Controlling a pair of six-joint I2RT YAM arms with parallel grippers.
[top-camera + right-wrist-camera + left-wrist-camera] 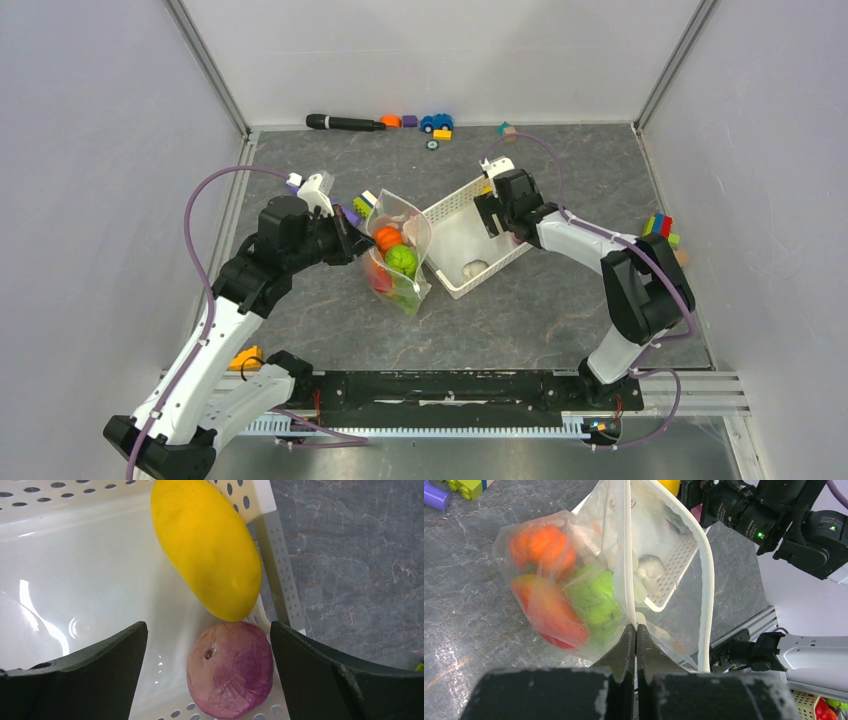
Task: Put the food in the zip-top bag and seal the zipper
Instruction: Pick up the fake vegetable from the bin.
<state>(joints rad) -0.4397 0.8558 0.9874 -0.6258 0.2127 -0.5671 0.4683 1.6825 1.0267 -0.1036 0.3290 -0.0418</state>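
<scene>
1. Grey marbled table top. Its near edge is hidden under the black base rail.

2. Left arm, white and black. It rises from the near left corner with the elbow bent and the forearm turned right. The left pincer has its jaws pressed together with no gap, nipping the bag's mouth edge. From overhead its tips are in view at the bag's edge.

3. Right arm, white and black. The elbow is raised and the forearm reaches left and away. The right pincer points down with its jaws spread wide and grips nothing.

4. White perforated plastic basket. It lies directly beneath the right pincer, whose wrist covers its far corner from overhead.

5. Clear floppy zip-top bag. It stands open just ahead of the left pincer and leans on the basket's left wall.

6. Yellow plastic mango. It lies in the basket just ahead of the right pincer, against the corner wall and touching the onion.

7. Purple plastic onion. It sits on the basket floor between the right pincer's jaws, close to the right one. Its lower edge is cut off.

8. Orange toy pumpkin. In the bag, ahead and left of the left pincer.

9. Green toy fruit. Also in the bag, nearer the left pincer and blurred by the film.

10. Red-orange piece. Below the pumpkin, possibly a pepper.

11. White zipper strip. Its two sides are parted and meet at the left pincer.
</scene>
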